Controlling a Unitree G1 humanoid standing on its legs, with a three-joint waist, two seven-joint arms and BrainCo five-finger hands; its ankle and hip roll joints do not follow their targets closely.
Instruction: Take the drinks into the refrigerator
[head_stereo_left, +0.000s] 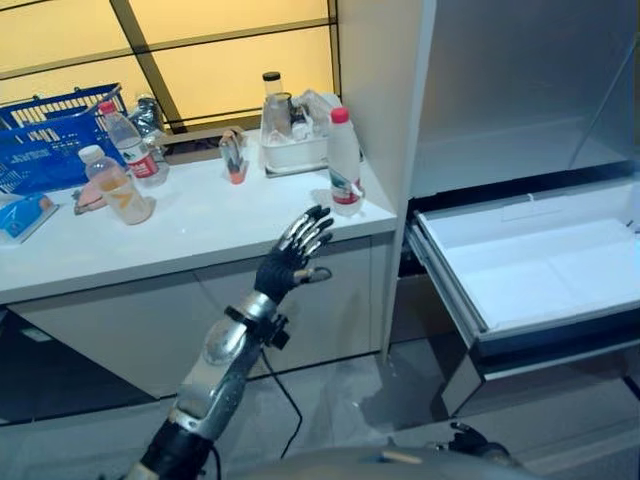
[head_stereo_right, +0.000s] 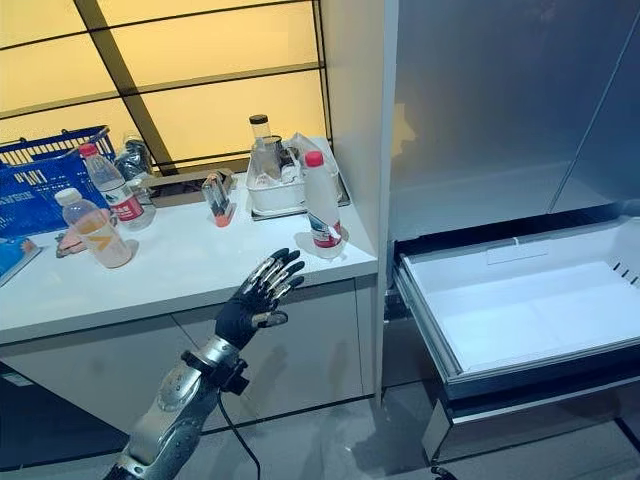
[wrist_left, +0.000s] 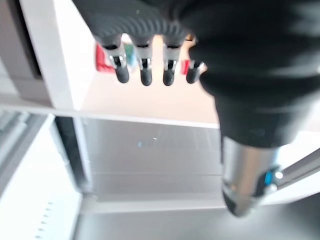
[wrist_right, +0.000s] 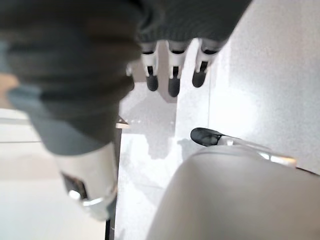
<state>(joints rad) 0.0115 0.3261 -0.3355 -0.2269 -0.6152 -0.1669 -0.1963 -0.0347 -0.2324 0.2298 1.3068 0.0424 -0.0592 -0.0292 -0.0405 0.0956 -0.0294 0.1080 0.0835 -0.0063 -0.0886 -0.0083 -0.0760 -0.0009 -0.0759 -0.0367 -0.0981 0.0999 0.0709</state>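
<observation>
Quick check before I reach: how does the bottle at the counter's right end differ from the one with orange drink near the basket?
The right-end bottle stands upright beside the fridge, just past the open left hand; the orange-drink bottle stands upright too, farther left near the blue basket. The right-end bottle looks see-through with a red cap; the orange-drink bottle is clear with a white cap. Both rest on the counter, untouched.

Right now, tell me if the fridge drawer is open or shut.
Open. The drawer is pulled out from the fridge, its white inside showing and empty.
</observation>
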